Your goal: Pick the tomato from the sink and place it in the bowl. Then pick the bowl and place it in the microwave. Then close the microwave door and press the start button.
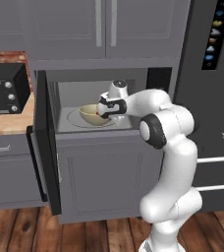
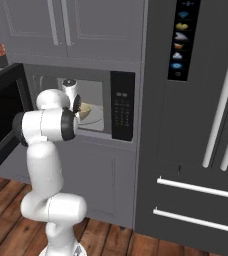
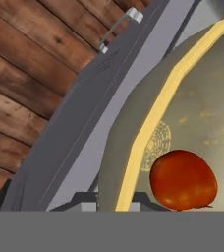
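The arm [image 1: 165,147] rises from the wood floor [image 1: 15,229] in front of the grey lower cabinet [image 1: 101,177] and bends forward into the open microwave [image 1: 104,106]. The microwave door [image 1: 47,142] stands swung out to the left, edge-on in the left base view. At the cavity's mouth the hand [image 1: 104,109] is closed on the near rim of the bowl [image 1: 92,114] — in the hand view the yellow rim [image 3: 155,118] runs straight down between the two finger tips, one on each side of the wall. The bowl is inside the microwave, over the round turntable plate [image 1: 77,120]; whether it rests on the plate or hangs just above it I cannot tell. The tomato [image 3: 182,179] lies in the bowl, close to the gripped rim. Right of the cavity is the black keypad panel [image 2: 122,105], and beyond that the dark fridge [image 2: 196,115]. Off to the left, a black toaster oven [image 1: 6,88] sits on the wooden tabletop [image 1: 8,123].
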### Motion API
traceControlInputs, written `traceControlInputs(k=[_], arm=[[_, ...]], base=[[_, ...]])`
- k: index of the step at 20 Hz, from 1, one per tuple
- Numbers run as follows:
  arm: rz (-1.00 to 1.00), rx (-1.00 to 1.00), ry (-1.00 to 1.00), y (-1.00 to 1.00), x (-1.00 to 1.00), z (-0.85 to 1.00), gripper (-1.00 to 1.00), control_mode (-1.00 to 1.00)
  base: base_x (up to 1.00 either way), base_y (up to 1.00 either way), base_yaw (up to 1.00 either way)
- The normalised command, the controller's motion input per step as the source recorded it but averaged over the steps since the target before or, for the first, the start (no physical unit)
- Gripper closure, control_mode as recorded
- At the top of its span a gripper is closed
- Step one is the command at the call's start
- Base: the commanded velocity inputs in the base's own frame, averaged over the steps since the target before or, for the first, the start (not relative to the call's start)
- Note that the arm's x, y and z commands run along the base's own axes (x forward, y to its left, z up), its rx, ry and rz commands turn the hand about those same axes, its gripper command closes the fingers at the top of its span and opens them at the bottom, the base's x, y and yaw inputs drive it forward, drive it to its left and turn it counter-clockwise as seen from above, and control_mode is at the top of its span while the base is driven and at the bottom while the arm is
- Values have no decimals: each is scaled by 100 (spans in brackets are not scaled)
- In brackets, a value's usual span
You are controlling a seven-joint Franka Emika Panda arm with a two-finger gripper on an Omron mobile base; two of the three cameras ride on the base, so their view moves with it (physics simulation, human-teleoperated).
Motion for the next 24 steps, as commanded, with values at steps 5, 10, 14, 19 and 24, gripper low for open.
traceControlInputs(k=[5, 10, 14, 19, 24], arm=[[0, 0, 2, 1, 73, -38, 100, -100], [0, 0, 0, 2, 44, -24, 100, -100], [0, 0, 0, 0, -4, 2, -100, -100], [0, 1, 0, 0, -65, 34, -100, -100], [0, 5, 1, -2, -100, 49, -100, -100]], base=[[0, 0, 0], [0, 0, 0], [0, 0, 0], [0, 0, 0], [0, 0, 0]])
